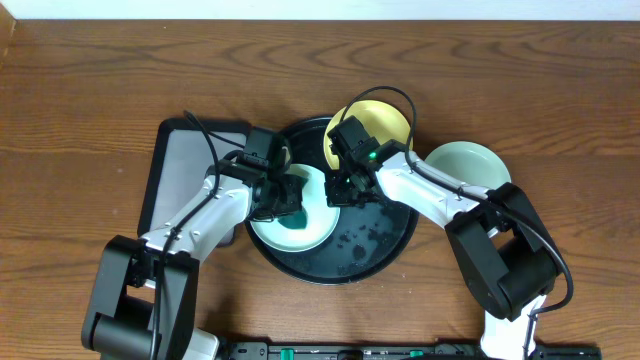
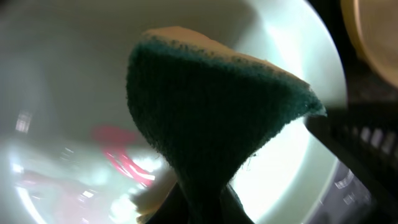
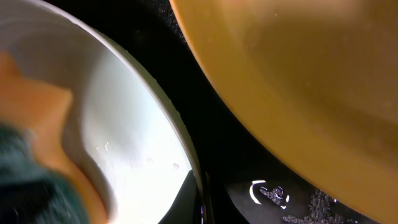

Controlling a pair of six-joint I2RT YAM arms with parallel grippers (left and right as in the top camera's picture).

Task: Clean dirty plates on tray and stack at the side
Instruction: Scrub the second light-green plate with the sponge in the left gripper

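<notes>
A mint green plate (image 1: 310, 232) lies on the left of the round black tray (image 1: 335, 279). My left gripper (image 1: 283, 196) is shut on a green and yellow sponge (image 2: 211, 112) and presses it into this plate (image 2: 62, 74), where a red smear (image 2: 121, 158) shows. My right gripper (image 1: 343, 192) is shut on the plate's right rim (image 3: 180, 134), one finger on each side (image 3: 199, 200). The sponge also shows in the right wrist view (image 3: 37, 155). The yellow plate (image 1: 385, 122) (image 3: 298, 74) rests at the tray's far edge. A second mint plate (image 1: 468, 165) sits on the table, right of the tray.
A rectangular grey tray with a black rim (image 1: 185, 170) lies left of the round tray, under my left arm. Dark crumbs and wet spots (image 1: 360, 235) are scattered on the round tray's floor (image 3: 273, 196). The table is brown wood (image 1: 80, 100).
</notes>
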